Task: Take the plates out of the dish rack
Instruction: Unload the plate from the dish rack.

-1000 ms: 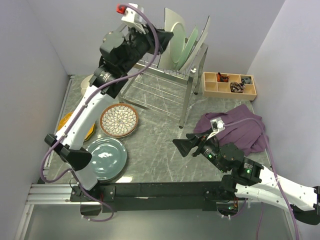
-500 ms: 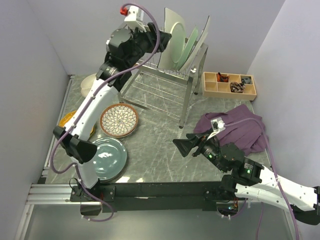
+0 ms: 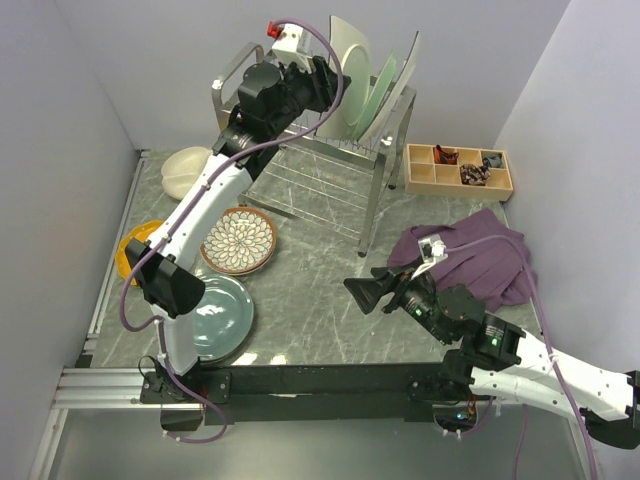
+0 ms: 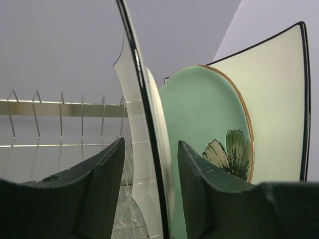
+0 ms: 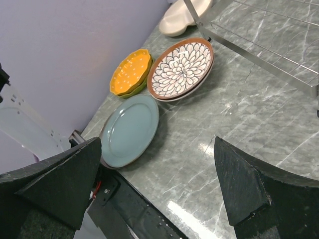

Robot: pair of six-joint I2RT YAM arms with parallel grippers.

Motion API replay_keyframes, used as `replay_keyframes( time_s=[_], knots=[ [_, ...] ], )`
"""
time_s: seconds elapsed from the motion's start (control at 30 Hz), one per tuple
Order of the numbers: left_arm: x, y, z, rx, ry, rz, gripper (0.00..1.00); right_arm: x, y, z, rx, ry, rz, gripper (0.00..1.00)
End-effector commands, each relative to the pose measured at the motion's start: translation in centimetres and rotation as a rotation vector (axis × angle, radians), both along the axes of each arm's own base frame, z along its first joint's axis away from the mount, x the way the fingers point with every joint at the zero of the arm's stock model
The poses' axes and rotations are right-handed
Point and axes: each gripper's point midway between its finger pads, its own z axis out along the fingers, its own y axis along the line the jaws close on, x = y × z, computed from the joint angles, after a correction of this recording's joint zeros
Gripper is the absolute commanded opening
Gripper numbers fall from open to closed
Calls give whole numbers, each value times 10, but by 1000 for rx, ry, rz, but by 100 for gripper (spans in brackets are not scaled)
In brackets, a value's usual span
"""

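Observation:
Four plates stand upright in the dish rack [image 3: 330, 185]: a dark-rimmed cream plate [image 3: 352, 45], a pale round plate, a pale green plate with a flower [image 3: 375, 95] and a white square plate [image 3: 405, 75]. My left gripper [image 3: 325, 80] is up at the rack's top. In the left wrist view the left gripper [image 4: 150, 142] is open, and its jaws straddle the cream plate's rim [image 4: 154, 109] with a gap on each side. The green plate [image 4: 204, 114] and the square plate [image 4: 279, 99] stand behind it. My right gripper [image 3: 362, 290] hangs open and empty over bare marble.
Lying on the table at the left are a brown petal plate [image 3: 238, 240], a grey-blue plate [image 3: 215, 315], an orange scalloped plate [image 3: 135, 250] and a cream divided plate [image 3: 185, 168]. A wooden compartment tray [image 3: 458, 170] and a purple cloth [image 3: 470, 255] sit at the right.
My left arm has swung right along the rack's top, and its jaws now sit over the cream plate's rim. The right arm has not moved.

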Motion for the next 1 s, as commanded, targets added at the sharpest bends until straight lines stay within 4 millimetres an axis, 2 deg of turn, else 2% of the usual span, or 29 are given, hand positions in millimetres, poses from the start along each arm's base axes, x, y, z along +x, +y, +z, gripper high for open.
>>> replay_keyframes(
  time_s=[0.0,0.1,0.2,0.27,0.3,0.57,0.8,0.97],
  knots=[
    [-8,-10,18,24,-104,-5,51,3,2,9,27,-21,-8,99],
    [-5,-15,12,52,-102,15,49,3,2,8,23,-21,-14,99],
    [-3,-16,4,76,-93,37,41,3,2,9,27,-22,-11,99],
    [-5,-14,8,73,-109,41,34,2,2,8,27,-22,-9,99],
    [-7,-16,3,84,-112,29,31,2,2,9,30,-23,-8,99],
    [-22,-21,20,100,-171,23,3,1,-1,11,43,-26,-11,99],
    [-37,-24,34,70,-194,10,1,1,-1,11,43,-26,-10,99],
    [-53,-28,60,39,-254,-24,1,1,-1,12,46,-26,-11,99]
  ],
)
